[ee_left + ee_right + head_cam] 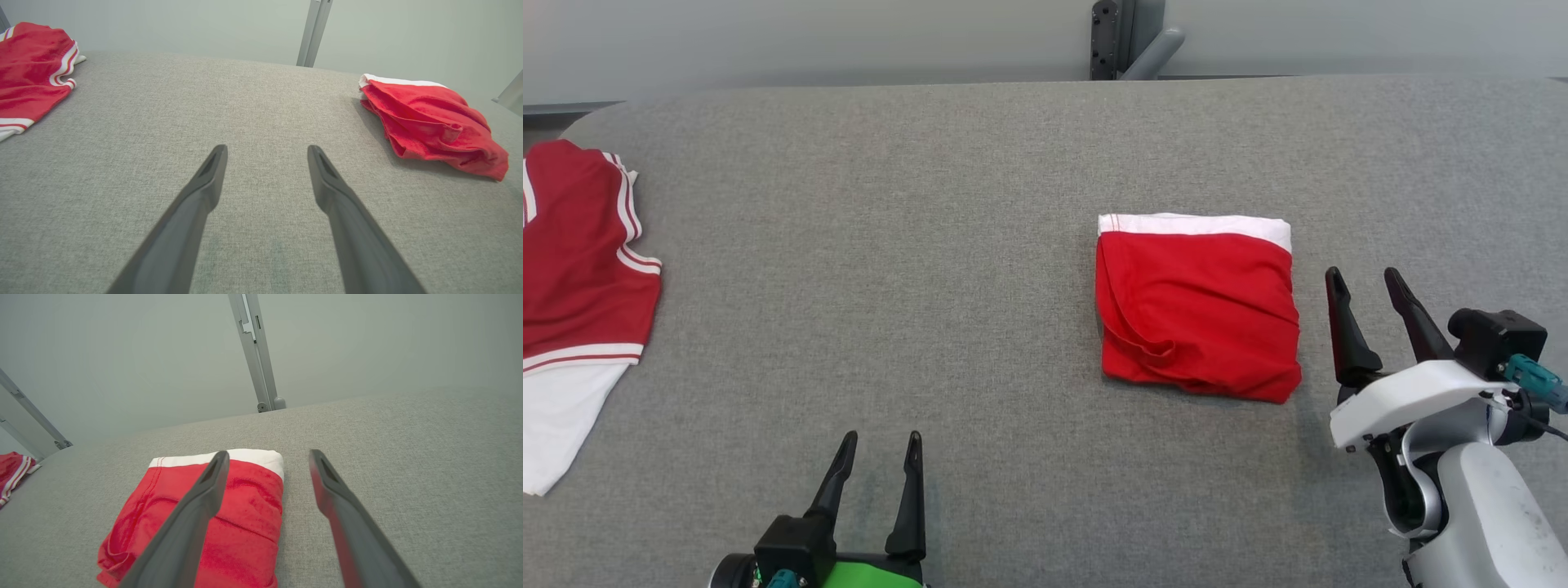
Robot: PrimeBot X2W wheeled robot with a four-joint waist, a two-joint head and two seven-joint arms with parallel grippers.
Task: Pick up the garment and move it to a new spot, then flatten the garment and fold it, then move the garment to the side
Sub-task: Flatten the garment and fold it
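The garment (1198, 306) is red with a white band along its far edge. It lies folded into a compact square on the grey table (931, 269), right of centre. My right gripper (1364, 279) hovers open just to its right, touching nothing. In the right wrist view the garment (245, 514) sits below and left of the spread fingers (335, 490). My left gripper (882, 443) rests open near the front edge, well left of the garment. The left wrist view shows the folded garment (429, 122) off to the right, beyond my left gripper (267, 151).
A second red garment with white stripes (580, 286) lies spread at the table's left edge, seen too in the left wrist view (32, 69). A grey post (1127, 41) rises behind the far edge. The grey cloth stretches bare between the two garments.
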